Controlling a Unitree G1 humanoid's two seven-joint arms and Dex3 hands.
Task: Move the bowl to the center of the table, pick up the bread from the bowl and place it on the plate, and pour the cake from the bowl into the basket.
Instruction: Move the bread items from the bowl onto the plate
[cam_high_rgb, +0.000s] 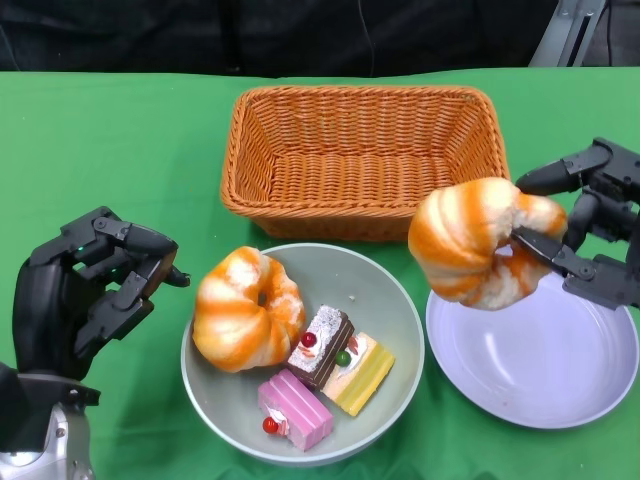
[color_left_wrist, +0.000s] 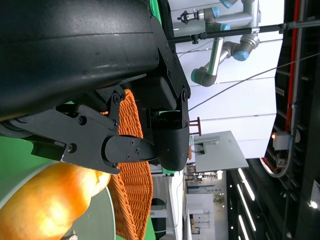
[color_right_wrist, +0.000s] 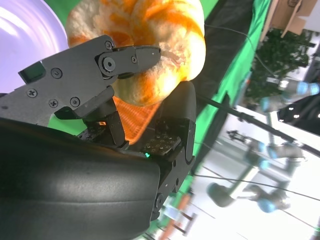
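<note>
Bowl (cam_high_rgb: 395, 325) sits near the worktop's (cam_high_rgb: 120, 150) front edge, holding one orange-striped bread ring (cam_high_rgb: 245, 308) and three cake pieces (cam_high_rgb: 325, 375). Left hand (cam_high_rgb: 85, 290) hovers beside it, fingers curled in on nothing. Right of the bowl lies the pale plate (cam_high_rgb: 540, 370); above its rim the right hand (cam_high_rgb: 585, 230) grips a second bread ring (cam_high_rgb: 475, 240), lifted clear. Wicker basket (cam_high_rgb: 365, 155) stands behind the bowl.
</note>
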